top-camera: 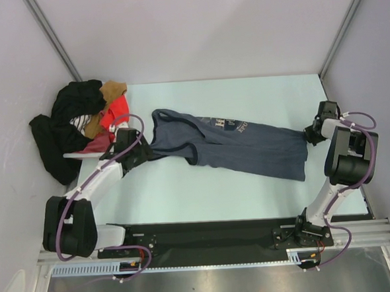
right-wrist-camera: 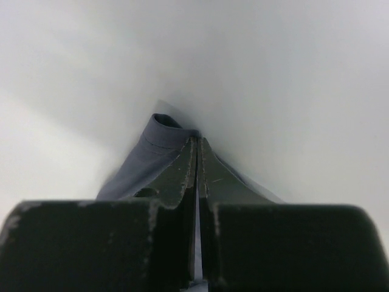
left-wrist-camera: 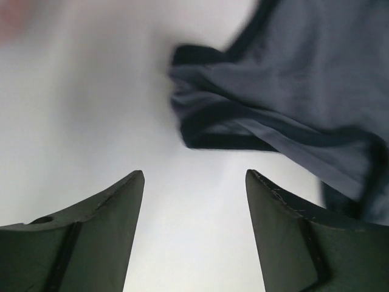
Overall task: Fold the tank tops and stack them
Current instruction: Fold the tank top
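Blue-grey tank top [top-camera: 241,146]: soft matte knit, spread nearly flat across the middle of the table. It runs from the neck and straps at 9 o'clock to the hem at 3 o'clock, slanting slightly towards the near edge.
Trim: darker binding edges the neckline and armholes. In the left wrist view the tank top [left-wrist-camera: 292,91] shows rumpled strap loops at 1 o'clock.
Print: pale lettering and a graphic on the chest, too small to read.
Left gripper [top-camera: 137,156]: at 9 o'clock, just beside the strap end. In its own view the gripper [left-wrist-camera: 194,176] has two dark wedge-shaped fingers [left-wrist-camera: 109,231] spread wide, with nothing between them but bare table.
Right gripper [top-camera: 310,133]: at 3 o'clock on the upper hem corner. Its wrist view shows the gripper [right-wrist-camera: 196,143] with both fingers pressed together, pinching a rolled fold of the blue-grey cloth [right-wrist-camera: 149,158].
Clothes pile [top-camera: 81,123]: a lumpy heap at 10 o'clock, hanging over the table's left edge.
Pile contents: black clothes [top-camera: 59,138], a bright orange-red garment [top-camera: 118,112], a tan piece [top-camera: 115,90] and a striped scrap.
Dark red garment [top-camera: 97,144]: a dull patch at the pile's near edge, beside the left arm; its cut cannot be told.
Table [top-camera: 245,96]: smooth, pale, faintly green.
Base rail [top-camera: 207,234]: a flat black strip at 6 o'clock carrying both arms.
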`<state>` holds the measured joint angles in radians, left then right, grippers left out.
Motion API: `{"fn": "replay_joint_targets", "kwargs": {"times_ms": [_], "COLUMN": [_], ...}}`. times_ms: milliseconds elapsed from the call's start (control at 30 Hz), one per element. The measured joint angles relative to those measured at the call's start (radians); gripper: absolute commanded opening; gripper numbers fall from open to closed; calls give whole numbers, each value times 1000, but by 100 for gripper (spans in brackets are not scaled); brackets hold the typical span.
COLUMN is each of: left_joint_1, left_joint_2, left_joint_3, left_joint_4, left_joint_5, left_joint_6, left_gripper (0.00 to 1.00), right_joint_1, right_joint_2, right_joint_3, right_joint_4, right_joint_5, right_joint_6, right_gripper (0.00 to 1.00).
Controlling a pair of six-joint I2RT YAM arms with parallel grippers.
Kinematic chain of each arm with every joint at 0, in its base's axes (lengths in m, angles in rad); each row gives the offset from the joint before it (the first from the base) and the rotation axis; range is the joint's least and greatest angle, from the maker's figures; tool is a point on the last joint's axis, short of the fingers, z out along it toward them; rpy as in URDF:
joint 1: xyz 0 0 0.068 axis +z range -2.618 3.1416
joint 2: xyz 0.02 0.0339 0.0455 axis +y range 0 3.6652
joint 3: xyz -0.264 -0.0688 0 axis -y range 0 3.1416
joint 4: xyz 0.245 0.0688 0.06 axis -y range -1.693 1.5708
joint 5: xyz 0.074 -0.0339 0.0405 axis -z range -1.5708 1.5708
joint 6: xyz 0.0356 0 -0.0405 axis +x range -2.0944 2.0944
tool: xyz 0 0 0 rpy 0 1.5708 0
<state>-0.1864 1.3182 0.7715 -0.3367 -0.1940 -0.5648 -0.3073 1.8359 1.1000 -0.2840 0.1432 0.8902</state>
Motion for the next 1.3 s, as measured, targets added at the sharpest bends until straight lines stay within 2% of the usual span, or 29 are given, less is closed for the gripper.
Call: {"fn": "replay_joint_targets", "kwargs": {"times_ms": [233,400,567,800,1033,1100,1300], "left_joint_1": [-92,-95,-85,-59,-48,-44,-37], "left_joint_2": [9,211,423,658,866,942,1104], "left_joint_3": [-134,-78,141,458,771,903,1165], "left_joint_4": [196,288,327,264,187,137,82], "left_joint_5": [163,200,194,217,259,269,302], "left_joint_6": [-166,-253,-283,-299,-300,-300,-307], "left_gripper": [63,63,65,66,66,66,67], "right_joint_1": [2,2,2,31,208,265,470], "right_joint_2": [-47,-95,-114,-158,-117,-93,-122], "right_joint_3": [-54,-103,-119,-163,-81,-54,-117], "right_joint_4": [-3,-37,-67,-96,-278,-325,-335], "right_joint_5": [25,36,40,35,108,151,222], "right_joint_6": [8,33,56,53,52,52,92], "right_gripper": [0,0,0,0,0,0,0]}}
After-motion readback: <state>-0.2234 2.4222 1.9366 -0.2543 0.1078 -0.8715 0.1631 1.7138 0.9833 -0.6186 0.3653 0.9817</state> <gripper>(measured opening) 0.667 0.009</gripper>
